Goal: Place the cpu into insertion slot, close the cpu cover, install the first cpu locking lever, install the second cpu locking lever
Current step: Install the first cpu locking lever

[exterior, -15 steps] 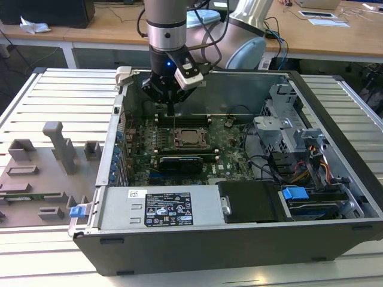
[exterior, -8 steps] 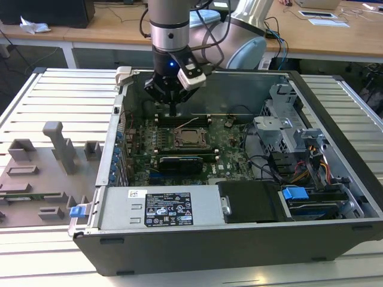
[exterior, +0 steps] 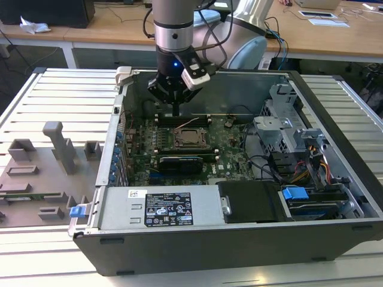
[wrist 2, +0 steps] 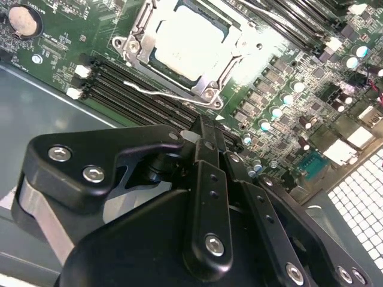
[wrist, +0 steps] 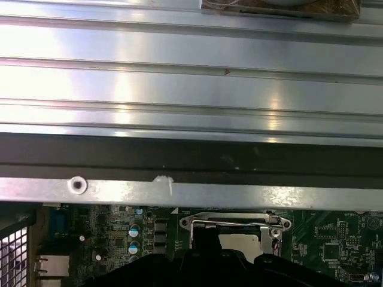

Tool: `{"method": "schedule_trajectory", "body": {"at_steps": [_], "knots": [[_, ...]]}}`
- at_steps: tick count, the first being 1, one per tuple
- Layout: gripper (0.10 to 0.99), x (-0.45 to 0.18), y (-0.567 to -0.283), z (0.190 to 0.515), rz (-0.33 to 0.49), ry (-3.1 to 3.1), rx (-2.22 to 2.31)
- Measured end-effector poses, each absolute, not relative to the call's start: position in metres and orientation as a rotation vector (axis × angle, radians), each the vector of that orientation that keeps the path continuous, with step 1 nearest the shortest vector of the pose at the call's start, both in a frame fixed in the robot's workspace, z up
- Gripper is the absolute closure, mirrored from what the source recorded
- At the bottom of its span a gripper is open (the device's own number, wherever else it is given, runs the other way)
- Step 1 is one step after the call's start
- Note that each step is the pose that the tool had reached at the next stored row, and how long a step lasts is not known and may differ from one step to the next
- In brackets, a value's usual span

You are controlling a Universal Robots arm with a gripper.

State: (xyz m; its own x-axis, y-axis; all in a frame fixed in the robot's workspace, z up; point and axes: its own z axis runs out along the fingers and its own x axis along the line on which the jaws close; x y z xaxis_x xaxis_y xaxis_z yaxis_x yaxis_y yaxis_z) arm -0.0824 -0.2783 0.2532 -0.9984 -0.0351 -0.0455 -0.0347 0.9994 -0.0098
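Centrally on the green motherboard (exterior: 197, 146), the small flat square cpu (wrist 2: 188, 42) with its silvery-grey metal top lies seated in the square, silver-rimmed insertion slot (exterior: 187, 139). The thin silver frame-shaped cpu cover (wrist 2: 224, 66) is down over the chip's edges, its large square opening leaving the metal top exposed. A thin bent wire locking lever (wrist 2: 170, 94) runs along one side of the socket, beside the long black memory slots (wrist 2: 128, 89); whether it is latched cannot be told.

The black gripper (exterior: 176, 106) hangs over the board just behind the socket in the exterior view, near the rear memory slots, holding nothing. In the second wrist view its fingers (wrist 2: 206, 179) stand together, tips closed against each other, pointing toward the socket's lever side without touching it.

The motherboard sits inside an open dark grey computer case (exterior: 239, 251), with a silver power supply box (exterior: 161, 209) along its near edge. The case rests on a ribbed metal table (exterior: 54, 101). Grey fixture blocks (exterior: 60, 146) stand on the table toward the exterior view's left.
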Motion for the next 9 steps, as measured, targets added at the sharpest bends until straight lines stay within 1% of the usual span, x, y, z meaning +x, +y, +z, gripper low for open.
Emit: {"method": "schedule_trajectory", "body": {"at_steps": [9], "knots": [[0.980,-0.0752,-0.2783,0.2506,-0.014,3.095,-0.054]]}}
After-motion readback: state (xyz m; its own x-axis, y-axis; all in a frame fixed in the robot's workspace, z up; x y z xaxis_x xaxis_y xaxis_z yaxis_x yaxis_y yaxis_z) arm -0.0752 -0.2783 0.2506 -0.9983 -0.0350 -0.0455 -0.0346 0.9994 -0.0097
